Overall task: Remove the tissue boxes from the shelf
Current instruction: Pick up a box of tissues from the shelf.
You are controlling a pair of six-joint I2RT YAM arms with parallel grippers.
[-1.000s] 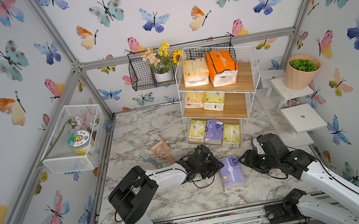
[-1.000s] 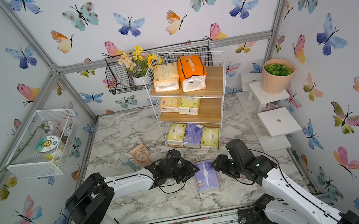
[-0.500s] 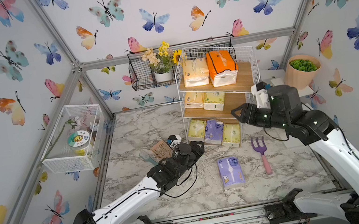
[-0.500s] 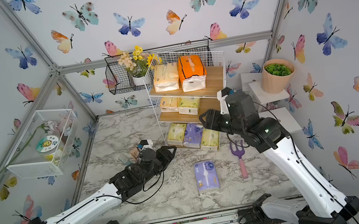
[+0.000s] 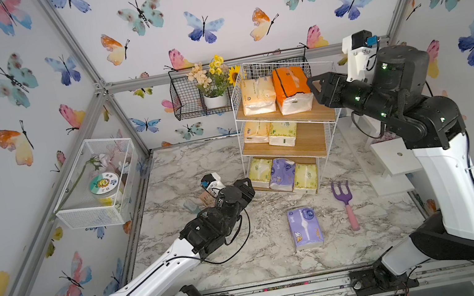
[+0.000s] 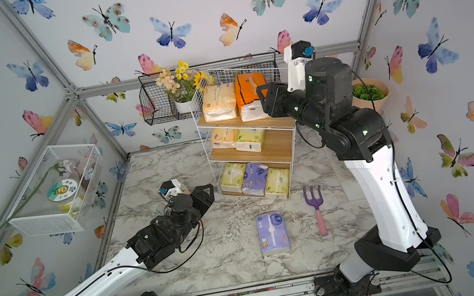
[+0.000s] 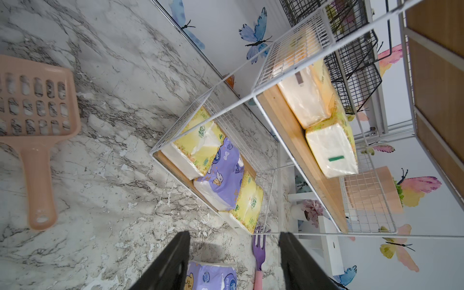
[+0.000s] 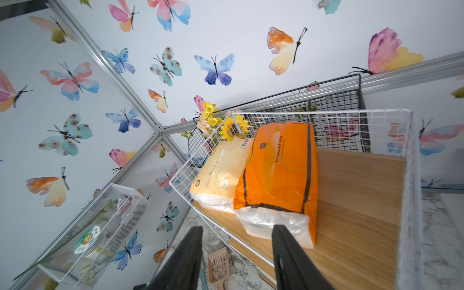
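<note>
orange tissue pack (image 8: 278, 170): centre frame, looked soft, light, slick wrap; I'd pinch across its narrow end
right gripper (image 8: 237, 228): jaws were apart, empty
left gripper (image 7: 234, 234): also apart, empty

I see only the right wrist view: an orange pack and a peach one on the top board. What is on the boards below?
Observer: The middle board holds a pale yellow pack and a yellow-green pack.
Operator: And the bottom one?
Observer: Three: a lavender pack between two yellow-green neighbours.
Operator: Is any pack already removed?
Observer: Yes, a second lavender pack lies flat on the marble table.
</note>
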